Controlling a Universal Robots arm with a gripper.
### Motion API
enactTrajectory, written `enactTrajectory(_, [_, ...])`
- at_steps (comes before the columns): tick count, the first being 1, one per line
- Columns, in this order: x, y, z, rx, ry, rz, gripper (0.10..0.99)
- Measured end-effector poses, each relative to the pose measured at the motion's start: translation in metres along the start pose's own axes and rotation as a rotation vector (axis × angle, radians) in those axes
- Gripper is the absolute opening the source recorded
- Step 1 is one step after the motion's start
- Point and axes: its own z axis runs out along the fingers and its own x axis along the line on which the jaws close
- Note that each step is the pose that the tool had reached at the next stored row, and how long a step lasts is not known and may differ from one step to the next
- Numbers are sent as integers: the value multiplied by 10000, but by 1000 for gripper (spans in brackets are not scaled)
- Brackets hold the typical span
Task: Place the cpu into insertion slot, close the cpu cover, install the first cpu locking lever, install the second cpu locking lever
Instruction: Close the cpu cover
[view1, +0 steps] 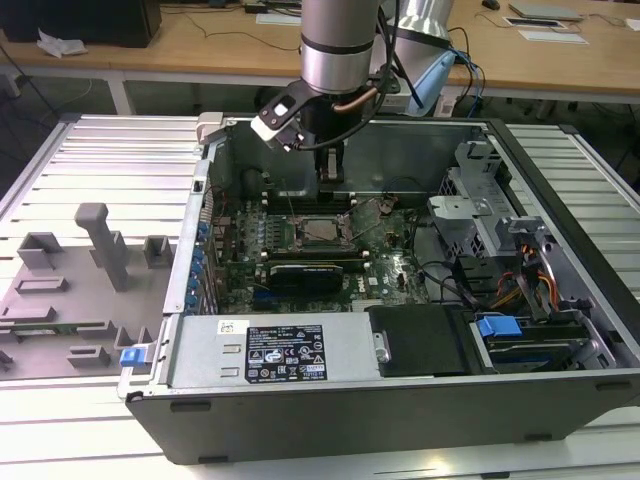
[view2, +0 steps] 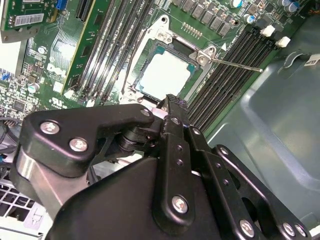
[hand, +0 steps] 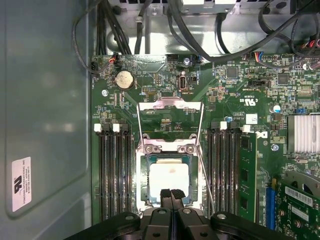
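Observation:
The cpu (hand: 169, 179), a small silvery square, lies flat in the insertion slot (hand: 145, 165) on the green board; it also shows in the second wrist view (view2: 165, 75) and the exterior view (view1: 322, 231). The cpu cover (hand: 170, 106), a thin metal frame with a window, is swung open away from the chip. Thin wire levers (hand: 202, 150) stand free along the socket's sides, and one lever (view2: 235, 64) sticks out sideways. My gripper (hand: 171, 192) (view2: 170, 100) (view1: 331, 175) hangs above the socket, towards the cover's side, shut with nothing seen between the fingers.
Long memory slots (hand: 112, 175) flank the socket on both sides. A black graphics card (view1: 310, 270) lies just in front of it. The case walls (view1: 480, 135), power supply (view1: 270, 350), drive cage (view1: 470, 215) and cable bundles (view1: 520, 280) hem the board in. A grey fixture tray (view1: 90, 270) lies outside the case.

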Motion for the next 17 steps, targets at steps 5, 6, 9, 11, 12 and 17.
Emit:
enactTrajectory(5, [1,75,-15,11,-4,-1,106])
enactTrajectory(6, [1,102,-14,18,-3,0,106])
enactTrajectory(9, [2,248,-12,91,-4,1,106])
enactTrajectory(11, [2,342,-10,145,-4,1,106])
enactTrajectory(12, [2,382,-9,169,-4,4,106])
enactTrajectory(17, [4,665,-5,325,-5,8,106])
